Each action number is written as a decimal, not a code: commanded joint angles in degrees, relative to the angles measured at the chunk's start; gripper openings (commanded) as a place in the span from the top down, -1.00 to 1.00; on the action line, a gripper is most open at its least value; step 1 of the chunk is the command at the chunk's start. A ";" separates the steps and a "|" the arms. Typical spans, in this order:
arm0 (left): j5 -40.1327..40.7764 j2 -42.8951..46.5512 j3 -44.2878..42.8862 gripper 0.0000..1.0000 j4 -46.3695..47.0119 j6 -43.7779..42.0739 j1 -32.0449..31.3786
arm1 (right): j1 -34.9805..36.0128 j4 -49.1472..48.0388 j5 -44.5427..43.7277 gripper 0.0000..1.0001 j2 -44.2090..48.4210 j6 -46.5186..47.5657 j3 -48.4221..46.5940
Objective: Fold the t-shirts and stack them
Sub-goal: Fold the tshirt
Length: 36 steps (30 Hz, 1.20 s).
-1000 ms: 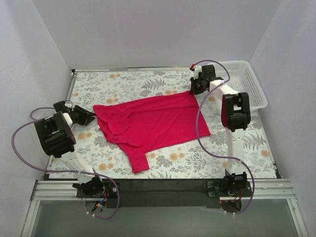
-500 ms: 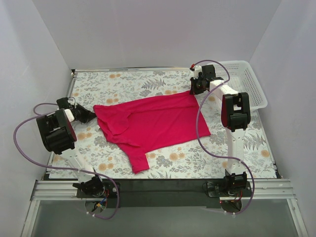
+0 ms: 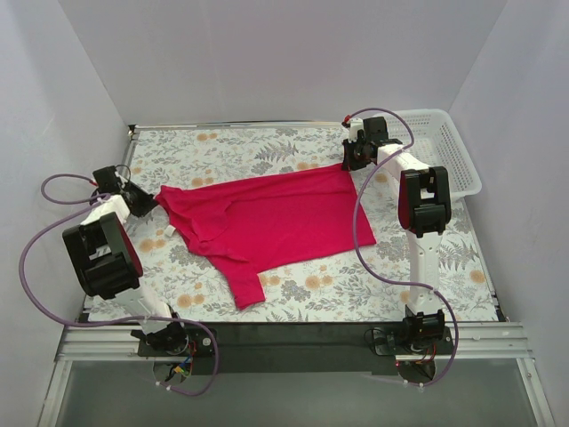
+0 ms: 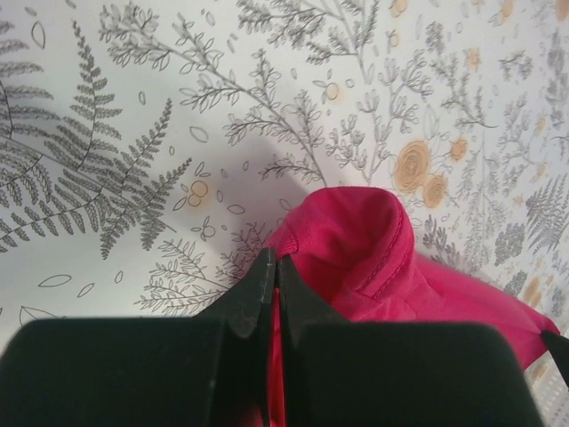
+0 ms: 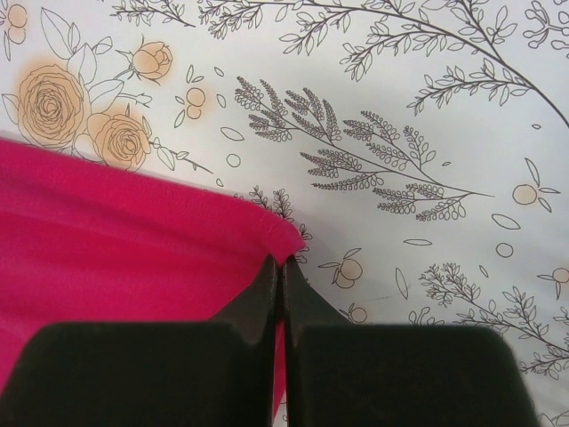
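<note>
We see the magenta-red t-shirt (image 3: 276, 218) spread on the floral tablecloth (image 3: 249, 147), with one sleeve pointing toward the near edge. Our left gripper (image 4: 274, 264) is clamped on its bunched left end. Our right gripper (image 5: 277, 264) pinches its far right corner, near the white mesh basket (image 3: 449, 151).
</note>
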<state>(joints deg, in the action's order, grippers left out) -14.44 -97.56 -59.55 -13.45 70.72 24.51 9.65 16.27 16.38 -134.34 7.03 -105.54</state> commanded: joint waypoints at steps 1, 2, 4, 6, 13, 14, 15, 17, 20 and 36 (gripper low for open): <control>3.80 -0.34 1.45 1.00 -0.43 -0.85 0.36 | -0.60 -1.24 -2.41 0.97 0.22 -0.17 -1.60; 3.54 -0.87 1.28 1.00 -0.43 -0.85 0.36 | -0.60 -1.33 -2.32 0.97 0.31 -0.26 -1.60; 2.14 -1.75 0.40 0.81 -0.70 -1.02 0.45 | -0.68 -1.33 -2.06 0.97 0.31 -0.08 -1.60; 1.26 -1.85 -0.65 0.49 -1.05 -1.02 0.36 | -0.68 -1.33 -1.44 0.97 0.40 -0.08 -1.60; -3.21 2.81 -0.83 0.27 1.14 0.29 0.36 | -0.60 -1.33 0.05 0.97 -0.39 -0.08 -1.78; -4.36 2.81 -1.01 0.27 1.93 0.65 0.36 | -0.60 -1.33 0.14 0.97 -0.48 -0.17 -1.87; -5.76 2.20 -1.36 0.27 2.20 0.91 0.36 | -0.60 -1.33 0.23 0.97 -0.48 -0.17 -1.87; -8.85 1.06 -2.41 0.27 2.99 1.70 0.36 | -0.68 -1.33 0.23 0.97 -0.57 -0.17 -1.95; -10.78 -1.14 -4.43 0.27 3.08 1.88 0.36 | -0.60 -1.33 0.14 0.97 -0.31 0.00 -1.87; -11.32 -10.54 -10.67 0.27 1.24 0.12 -3.68 | -0.68 -1.07 0.84 0.97 -0.66 -0.17 -2.66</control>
<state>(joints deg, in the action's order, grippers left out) -25.96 -107.48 -67.55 -11.35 71.81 21.93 9.43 16.23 16.93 -134.50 6.83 -105.78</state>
